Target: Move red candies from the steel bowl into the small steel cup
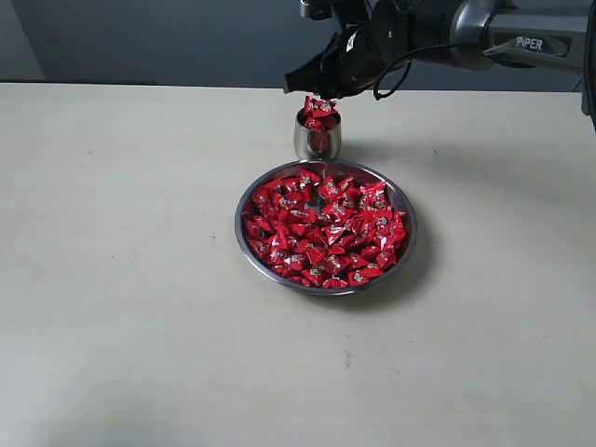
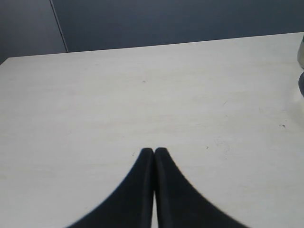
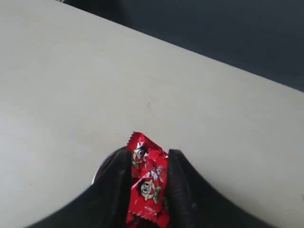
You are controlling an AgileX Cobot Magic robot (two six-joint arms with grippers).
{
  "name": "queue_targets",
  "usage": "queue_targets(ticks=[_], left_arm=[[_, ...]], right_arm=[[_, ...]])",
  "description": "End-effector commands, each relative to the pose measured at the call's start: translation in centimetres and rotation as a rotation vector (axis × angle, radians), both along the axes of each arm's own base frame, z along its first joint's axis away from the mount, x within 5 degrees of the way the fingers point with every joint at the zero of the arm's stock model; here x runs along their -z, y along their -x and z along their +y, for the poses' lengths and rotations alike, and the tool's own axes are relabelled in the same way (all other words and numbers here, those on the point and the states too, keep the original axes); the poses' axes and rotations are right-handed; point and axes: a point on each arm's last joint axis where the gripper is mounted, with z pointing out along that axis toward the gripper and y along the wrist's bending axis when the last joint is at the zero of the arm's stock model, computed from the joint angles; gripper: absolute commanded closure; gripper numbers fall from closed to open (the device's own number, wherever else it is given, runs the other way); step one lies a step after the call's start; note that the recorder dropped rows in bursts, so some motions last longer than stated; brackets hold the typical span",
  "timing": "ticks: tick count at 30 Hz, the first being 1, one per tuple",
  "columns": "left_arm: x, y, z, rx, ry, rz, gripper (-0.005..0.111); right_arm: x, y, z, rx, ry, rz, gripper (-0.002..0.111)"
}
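Note:
The steel bowl [image 1: 250, 244] sits mid-table, heaped with red candies [image 1: 324, 231]. Just behind it stands the small steel cup [image 1: 317, 138], with red candies [image 1: 318, 115] piled above its rim. My right gripper [image 1: 319, 97] hangs directly over the cup. In the right wrist view it [image 3: 149, 159] is part open over red candies [image 3: 148, 183], and a sliver of the cup's rim [image 3: 99, 170] shows beside one finger. My left gripper [image 2: 154, 151] is shut with nothing between its fingers, over bare table; it does not show in the exterior view.
The pale table [image 1: 121, 279] spreads wide on all sides of the bowl. The right arm [image 1: 484, 37] reaches in from the upper right. A dark wall [image 1: 140, 37] runs behind the table's far edge.

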Motion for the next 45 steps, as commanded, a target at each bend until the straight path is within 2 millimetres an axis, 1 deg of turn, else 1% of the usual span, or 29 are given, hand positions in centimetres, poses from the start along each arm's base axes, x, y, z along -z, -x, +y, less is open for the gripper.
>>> queue_targets(ticks=[1,4,5,7,9,10,14,16,17,18,19,20,21,22,23,24,28,30,32,35,38,42,45], left_arm=[[-0.4,0.0,0.0,0.008,-0.002,-0.018,0.106],[-0.4,0.0,0.0,0.008,-0.002,-0.018,0.106],[-0.4,0.0,0.0,0.008,-0.002,-0.018,0.106],[-0.4,0.0,0.0,0.008,-0.002,-0.018,0.106],[-0.4,0.0,0.0,0.008,-0.002,-0.018,0.106],[-0.4,0.0,0.0,0.008,-0.002,-0.018,0.106],[-0.4,0.0,0.0,0.008,-0.002,-0.018,0.106],[-0.4,0.0,0.0,0.008,-0.002,-0.018,0.106],[-0.4,0.0,0.0,0.008,-0.002,-0.018,0.106],[-0.4,0.0,0.0,0.008,-0.002,-0.018,0.106],[-0.4,0.0,0.0,0.008,-0.002,-0.018,0.106],[-0.4,0.0,0.0,0.008,-0.002,-0.018,0.106],[-0.4,0.0,0.0,0.008,-0.002,-0.018,0.106],[-0.4,0.0,0.0,0.008,-0.002,-0.018,0.106],[-0.4,0.0,0.0,0.008,-0.002,-0.018,0.106],[-0.4,0.0,0.0,0.008,-0.002,-0.018,0.106],[-0.4,0.0,0.0,0.008,-0.002,-0.018,0.106],[-0.4,0.0,0.0,0.008,-0.002,-0.018,0.106],[-0.4,0.0,0.0,0.008,-0.002,-0.018,0.106],[-0.4,0.0,0.0,0.008,-0.002,-0.018,0.106],[-0.4,0.0,0.0,0.008,-0.002,-0.018,0.106],[-0.4,0.0,0.0,0.008,-0.002,-0.018,0.106],[-0.4,0.0,0.0,0.008,-0.002,-0.018,0.106]], right_arm=[[-1.0,0.0,-0.2,0.006,-0.011,-0.011,0.081],[-2.0,0.3,-0.4,0.007,-0.009,0.003,0.082],[-2.4,0.6,-0.6,0.007,-0.004,0.011,0.083],[-3.6,1.1,-0.9,0.006,0.007,0.031,0.091],[-5.1,2.0,-1.4,0.004,0.029,0.068,0.105],[-6.1,2.5,-1.7,0.003,0.037,0.08,0.109],[-9.7,4.8,-3.1,-0.002,0.079,0.141,0.109],[-11.9,6.2,-4.0,-0.004,0.09,0.159,0.109],[-13.7,7.7,-4.9,-0.005,0.095,0.164,0.109],[-14.8,8.6,-5.6,-0.006,0.096,0.16,0.109],[-16.4,10.4,-6.8,-0.005,0.097,0.143,0.109],[-17.1,11.6,-7.5,-0.001,0.092,0.136,0.109],[-18.6,14.0,-9.1,0.005,0.071,0.113,0.109],[-19.1,15.3,-9.9,0.007,0.064,0.104,0.109],[-19.3,18.0,-11.5,0.009,0.059,0.096,0.109],[-19.8,20.0,-12.9,0.01,0.046,0.065,0.109],[-19.3,26.5,-17.0,0.015,-0.015,-0.024,0.109],[-18.3,29.0,-18.5,0.011,-0.037,-0.067,0.109],[-17.6,30.8,-19.6,0.007,-0.059,-0.111,0.109],[-16.9,32.4,-20.6,-0.005,-0.075,-0.166,0.109],[-16.3,33.4,-21.2,-0.005,-0.095,-0.198,0.109],[-16.2,34.5,-21.8,-0.004,-0.113,-0.192,0.109],[-16.3,34.8,-21.9,-0.006,-0.126,-0.191,0.109]])
